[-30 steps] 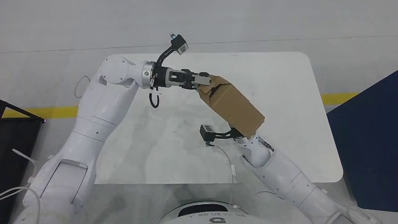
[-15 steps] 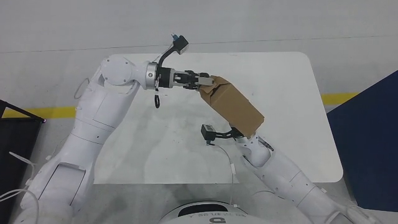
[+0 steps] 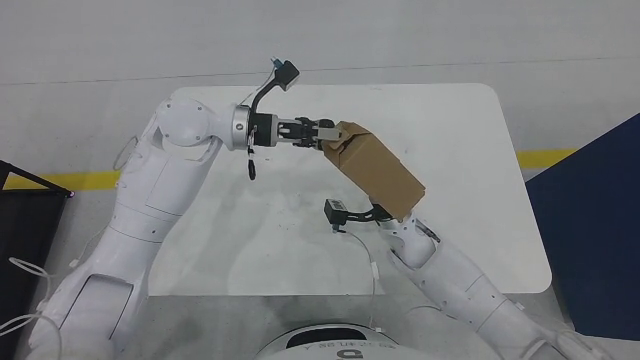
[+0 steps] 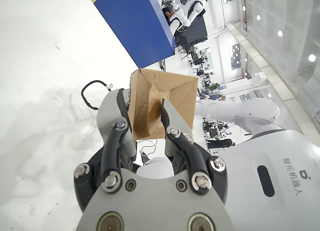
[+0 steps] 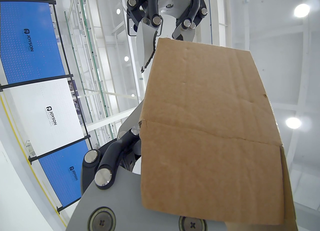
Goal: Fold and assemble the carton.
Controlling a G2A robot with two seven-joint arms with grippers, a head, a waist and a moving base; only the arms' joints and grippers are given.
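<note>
Top view: holding the brown corrugated cardboard carton (image 3: pixel 380 170) above the white table's (image 3: pixel 480 140) middle, barely shifted, with left gripper (image 3: pixel 330 132) nudged slightly right, pinched onto its far-left end flap, right gripper's (image 3: pixel 388 217) hold at the near-right end impossible to tell; flap-folding seemingly in hand.

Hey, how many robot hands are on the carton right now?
2. The left hand grips a flap at one end of the carton; the right hand is at the opposite end, nearer the robot, largely hidden under it.
</note>
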